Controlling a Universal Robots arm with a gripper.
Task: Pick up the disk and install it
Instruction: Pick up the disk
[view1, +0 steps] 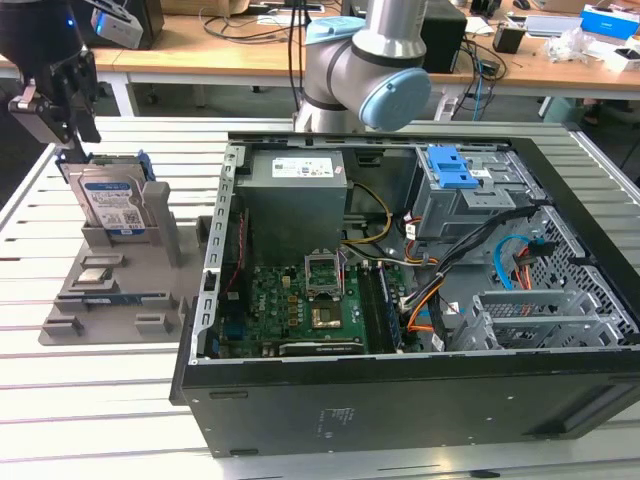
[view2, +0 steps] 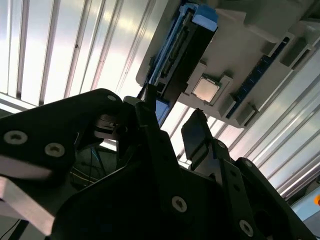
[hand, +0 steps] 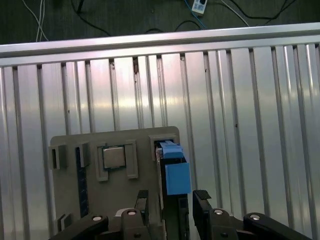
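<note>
While the gripper (view1: 72, 148) hung at the upper left with jaws apart, a crooked squeeze could tip the disk (view1: 108, 200).

Lab: opened computer case (view1: 400, 405) on slotted bench (view1: 100, 400) (cluttered desks (view1: 545, 62) behind).

The gripper (hand: 171, 199) hung over the disk (hand: 176, 175), black fingers (hand: 201, 197) spread to either side of it. The disk stood on edge in the grey holder (hand: 117, 192), a square silver chip (hand: 114, 157) in the pocket beside it, all on the slatted metal table (hand: 240, 125).
</note>
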